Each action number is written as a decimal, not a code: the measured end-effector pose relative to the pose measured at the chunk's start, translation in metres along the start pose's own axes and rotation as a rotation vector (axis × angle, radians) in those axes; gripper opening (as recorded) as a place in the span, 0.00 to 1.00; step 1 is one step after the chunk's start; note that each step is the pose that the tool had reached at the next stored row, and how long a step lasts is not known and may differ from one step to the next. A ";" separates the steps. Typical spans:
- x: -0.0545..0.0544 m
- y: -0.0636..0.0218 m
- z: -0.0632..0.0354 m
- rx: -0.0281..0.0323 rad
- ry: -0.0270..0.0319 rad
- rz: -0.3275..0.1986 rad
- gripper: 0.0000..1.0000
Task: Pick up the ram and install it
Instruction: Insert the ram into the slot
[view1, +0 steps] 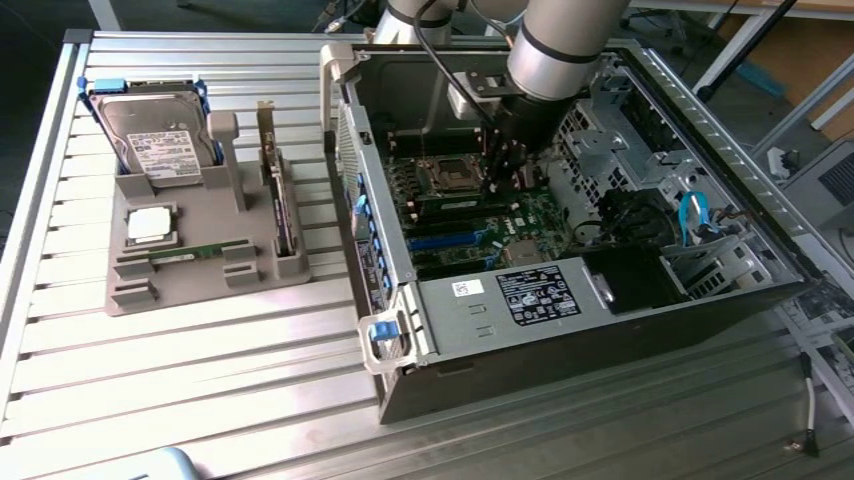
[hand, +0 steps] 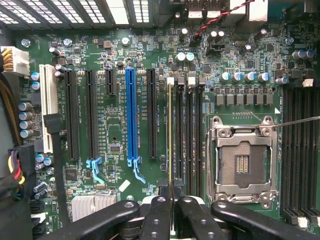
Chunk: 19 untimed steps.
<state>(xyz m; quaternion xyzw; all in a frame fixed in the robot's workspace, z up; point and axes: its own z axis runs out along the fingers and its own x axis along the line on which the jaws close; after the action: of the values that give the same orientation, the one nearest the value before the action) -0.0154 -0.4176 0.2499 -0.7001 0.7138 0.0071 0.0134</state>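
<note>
In the wrist view the ram (hand: 170, 135) appears edge-on as a thin yellowish line. It runs along the memory slot nearest the long expansion slots, beside the empty processor socket (hand: 243, 162). My gripper (hand: 171, 189) is shut on the ram's near end, with a black finger (hand: 159, 212) on each side of it. I cannot tell whether the ram is seated in the slot or just above it. In the exterior view the arm reaches down into the open computer case (view1: 400, 335), with the gripper (view1: 505, 180) low over the motherboard (view1: 534, 215).
On the exterior view's left, a grey holder (view1: 174, 290) carries a hard drive (view1: 158, 140), a square silver chip (view1: 150, 225), a thin green stick (view1: 194, 252) and an upright dark card (view1: 280, 215). Case walls surround the gripper at a distance.
</note>
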 end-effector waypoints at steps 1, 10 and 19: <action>0.000 -0.0001 0.0003 0.0001 -0.0005 0.000 0.12; -0.001 -0.0014 0.0007 -0.0001 -0.0003 0.000 0.12; -0.001 -0.0028 0.0052 -0.0002 -0.0005 0.000 0.12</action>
<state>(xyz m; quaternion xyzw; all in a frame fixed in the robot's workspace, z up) -0.0125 -0.4164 0.2447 -0.7001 0.7139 0.0074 0.0135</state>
